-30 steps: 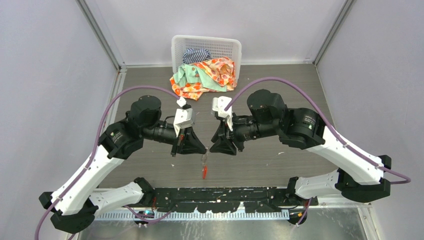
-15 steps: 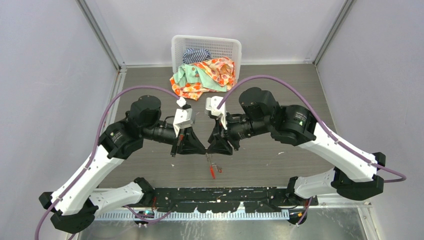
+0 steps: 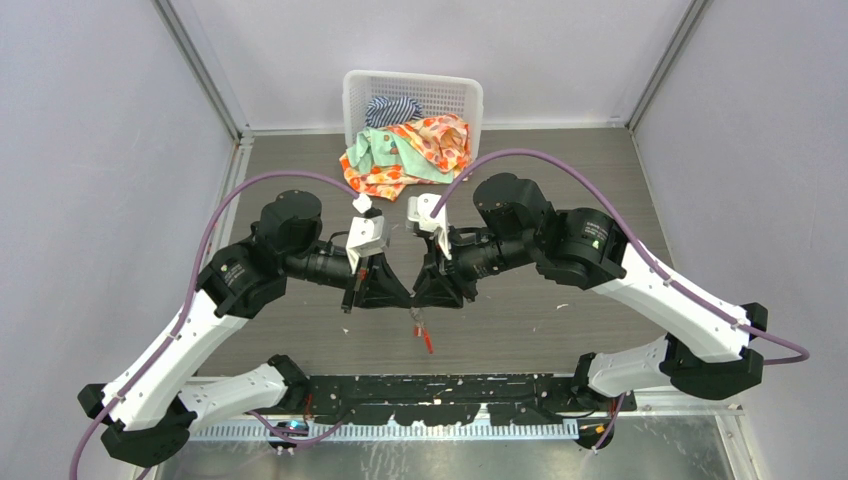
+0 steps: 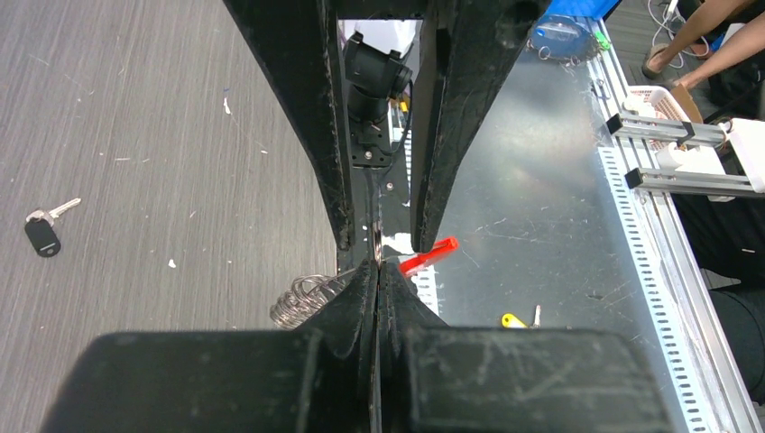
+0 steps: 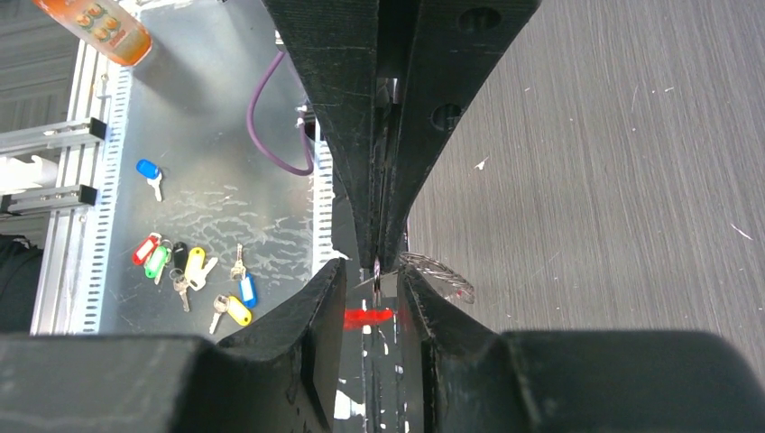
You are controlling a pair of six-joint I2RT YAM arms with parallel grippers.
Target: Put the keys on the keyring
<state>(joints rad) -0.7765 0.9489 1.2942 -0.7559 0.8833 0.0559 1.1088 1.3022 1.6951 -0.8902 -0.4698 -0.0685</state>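
Arms met tip to tip mid-table. Left gripper was clamped tight on the keyring, whose silver fan poked out at 8 o'clock of its tips in the left wrist view. Red tag dangled toward 6 o'clock in the top view. Right gripper had a narrow gap, fingers either side of left's tips, gripping nothing. Black-headed key lay flat on the table at 9 o'clock, well apart. Basket of cloths sat at 12 o'clock

Even, diffuse overhead light: you see only soft shadows on the table. In your wrist views the near fingers blur, and the metal plate shows glare.
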